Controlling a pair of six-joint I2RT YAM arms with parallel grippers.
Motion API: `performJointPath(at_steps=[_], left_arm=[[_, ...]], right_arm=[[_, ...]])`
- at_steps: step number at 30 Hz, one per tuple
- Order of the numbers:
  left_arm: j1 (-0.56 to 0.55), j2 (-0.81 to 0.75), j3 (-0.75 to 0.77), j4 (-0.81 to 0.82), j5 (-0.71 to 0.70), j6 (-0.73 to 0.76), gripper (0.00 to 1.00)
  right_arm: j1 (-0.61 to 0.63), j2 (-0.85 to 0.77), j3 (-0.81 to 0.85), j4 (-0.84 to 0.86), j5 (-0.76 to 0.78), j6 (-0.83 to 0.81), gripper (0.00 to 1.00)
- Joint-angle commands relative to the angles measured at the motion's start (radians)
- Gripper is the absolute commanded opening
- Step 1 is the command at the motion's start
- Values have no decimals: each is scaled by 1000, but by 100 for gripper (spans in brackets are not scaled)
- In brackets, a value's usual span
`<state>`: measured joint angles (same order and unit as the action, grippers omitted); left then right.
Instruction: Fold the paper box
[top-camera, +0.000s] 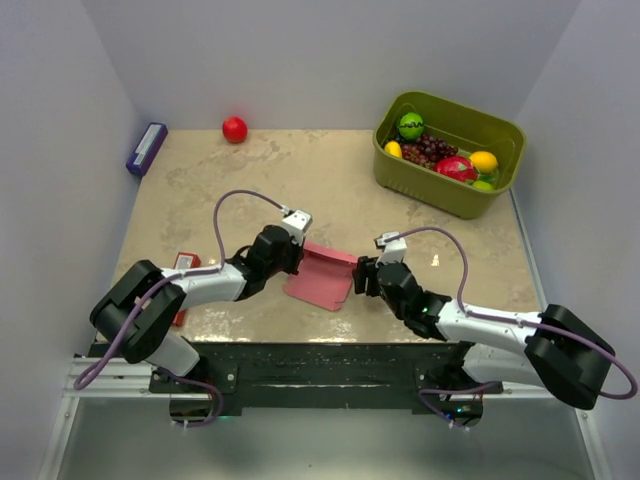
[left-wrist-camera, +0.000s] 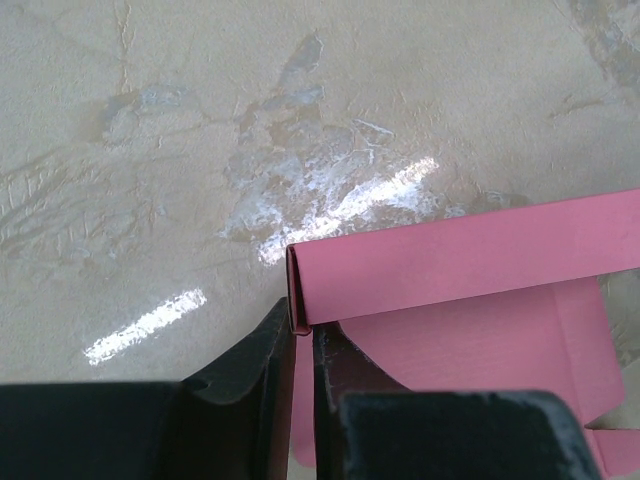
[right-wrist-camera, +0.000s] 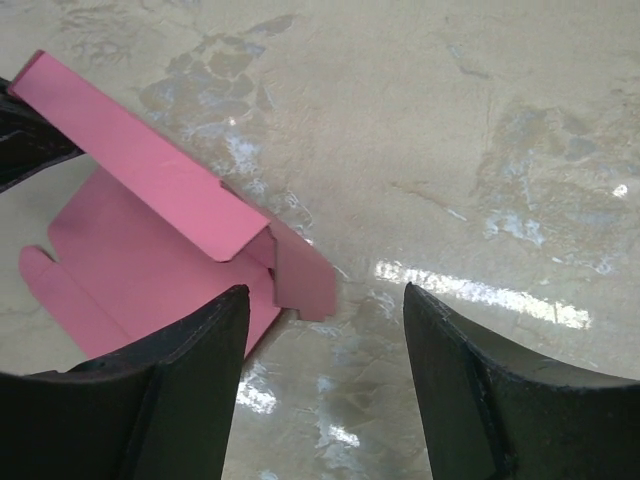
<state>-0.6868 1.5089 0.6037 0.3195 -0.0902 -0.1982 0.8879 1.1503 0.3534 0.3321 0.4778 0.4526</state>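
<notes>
The left gripper (left-wrist-camera: 303, 335) clamps the paper box (left-wrist-camera: 470, 260) at its folded edge, while the right gripper (right-wrist-camera: 325, 295) holds its jaws apart.

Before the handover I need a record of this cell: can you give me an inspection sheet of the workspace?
Surface: beige marbled table, glossy with glare, no spill seen.
Job's things: pink paper box lies between the arms, one long flap raised, not yet folded up.
Clutter: red ball, purple box, red packet beside the left arm, green basket of fruit.
Grippers: left gripper shut on the raised flap's end; right gripper open at the corner tab, not gripping.
Cables: purple cables loop above both arms, clear of the box.
Surroundings: white walls on three sides; nothing else seen.
</notes>
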Motion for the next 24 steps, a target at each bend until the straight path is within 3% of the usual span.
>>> performJointPath(at_steps=[1,2,5,6,9,14,24], left_arm=[[6,19,22,-42,29,6,0],[4,20,24,-42,26,8,0],[7,31,27,-34,4,-12,0],[9,36,28,-28,-3,-24,0],[9,65,27,12,-39,-76,0],[9,85,-5,81,-157,-158,0],[7,97,-5,61,-344,-242,0]], right_arm=[[19,40,45,91,41,-31,59],[19,52,55,96,44,-37,55],[43,86,81,99,64,-52,28],[69,92,87,90,94,-52,15],[127,117,102,75,136,-37,3],[177,146,102,38,166,50,0],[223,124,96,10,165,109,0]])
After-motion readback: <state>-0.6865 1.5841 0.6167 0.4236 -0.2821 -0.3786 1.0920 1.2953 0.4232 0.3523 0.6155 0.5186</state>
